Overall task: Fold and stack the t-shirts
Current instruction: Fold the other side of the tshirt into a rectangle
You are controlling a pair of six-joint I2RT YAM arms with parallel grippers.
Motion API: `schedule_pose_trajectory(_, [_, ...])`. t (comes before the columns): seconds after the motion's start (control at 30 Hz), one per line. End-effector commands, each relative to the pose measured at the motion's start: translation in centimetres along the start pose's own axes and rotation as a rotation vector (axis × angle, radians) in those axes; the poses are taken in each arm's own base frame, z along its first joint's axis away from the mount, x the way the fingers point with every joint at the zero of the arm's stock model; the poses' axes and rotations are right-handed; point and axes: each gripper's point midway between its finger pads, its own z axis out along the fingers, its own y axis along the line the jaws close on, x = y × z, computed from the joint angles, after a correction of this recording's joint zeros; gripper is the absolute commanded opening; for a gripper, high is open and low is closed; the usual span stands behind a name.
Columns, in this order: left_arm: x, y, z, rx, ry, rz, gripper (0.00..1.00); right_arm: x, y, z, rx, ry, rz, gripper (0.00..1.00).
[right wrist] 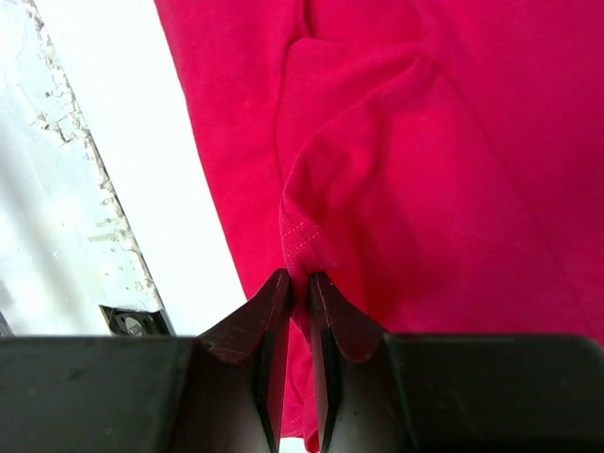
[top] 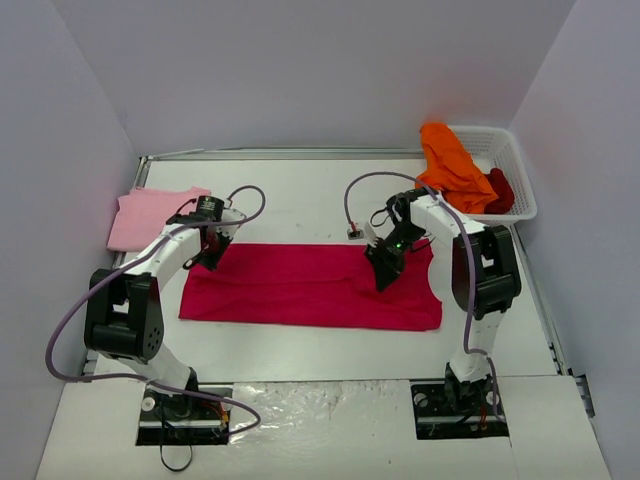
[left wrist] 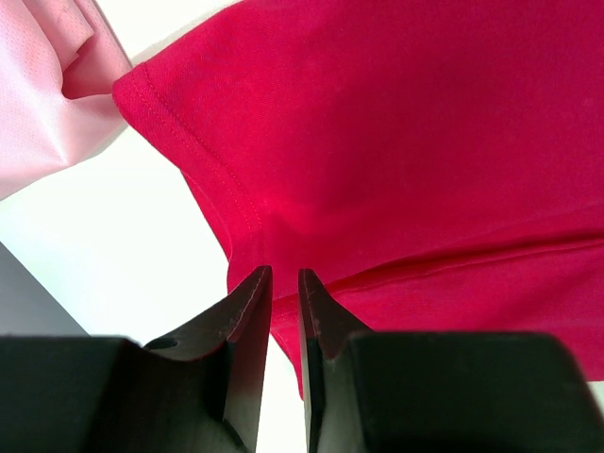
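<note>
The crimson-magenta t-shirt lies on the table as a long flat band in front of both arms. At its far left corner my left gripper is shut, empty, above the cloth; the left wrist view shows the fingertips over the shirt near a hemmed edge. Towards the far right, my right gripper is shut on a bunched fold of the same shirt, and the stitched hem rises out of its tips. The pale pink t-shirt lies at the far left.
A white mesh basket stands at the back right corner. The orange t-shirt drapes over its left rim and the dark red one lies inside. The pink shirt lies close to the crimson corner. White walls enclose the table.
</note>
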Motion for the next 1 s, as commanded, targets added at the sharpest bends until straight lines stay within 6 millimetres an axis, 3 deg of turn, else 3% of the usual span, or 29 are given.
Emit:
schedule_pose_trajectory(0.0, [-0.5,0.2,-1.2,-0.012,-0.037,-0.012,0.17,0.6,2.4,-0.5,-0.022,0.041,-0.005,0.11])
schedule_pose_trajectory(0.47, [-0.5,0.1,-1.1,-0.009,-0.036,-0.011,0.17,0.8,4.4,1.6,-0.086,0.078,-0.026,0.12])
schedule_pose_trajectory(0.97, [-0.2,0.0,-0.9,-0.008,-0.030,-0.010,0.17,1.2,4.9,3.6,-0.122,0.120,-0.016,0.15])
